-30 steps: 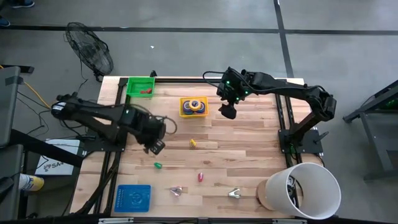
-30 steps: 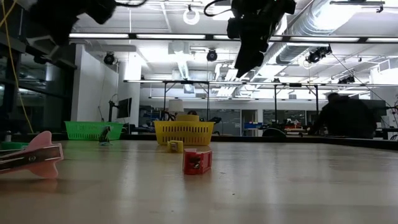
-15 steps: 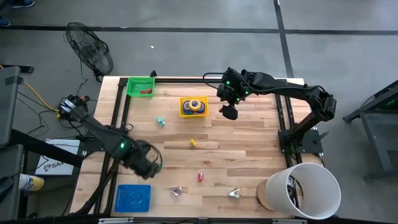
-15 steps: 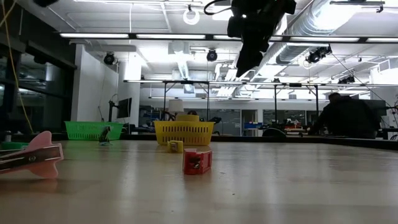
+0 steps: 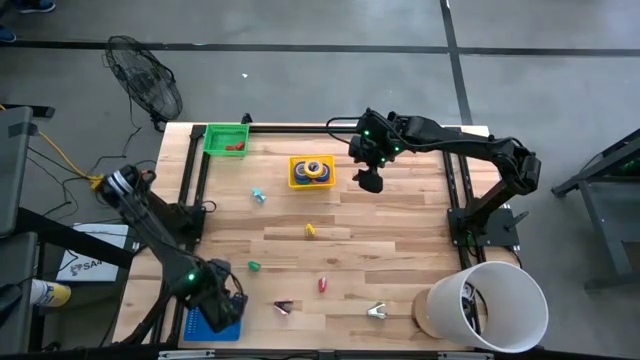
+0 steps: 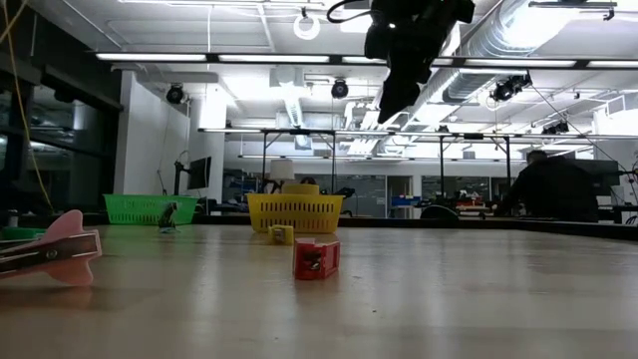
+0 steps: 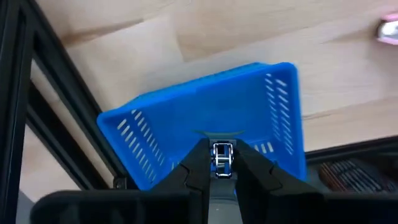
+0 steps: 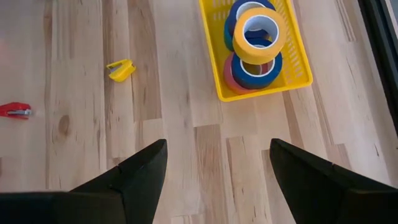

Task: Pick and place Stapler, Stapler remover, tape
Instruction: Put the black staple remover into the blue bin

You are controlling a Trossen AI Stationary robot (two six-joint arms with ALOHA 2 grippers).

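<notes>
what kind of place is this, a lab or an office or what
Most likely a robotics lab or workshop. The low view shows a large open room with exposed ceiling ducts, strip lights and rows of workbenches. From above, two arms are mounted at a wooden table standing on a bare concrete floor.

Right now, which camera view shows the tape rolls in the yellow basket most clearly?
The right wrist view: it looks down on the stacked tape rolls in the yellow basket, with their open centres visible. The high view shows them small. The low view shows only the basket's side and the top roll poking above its rim. The left wrist view does not show them.
</notes>
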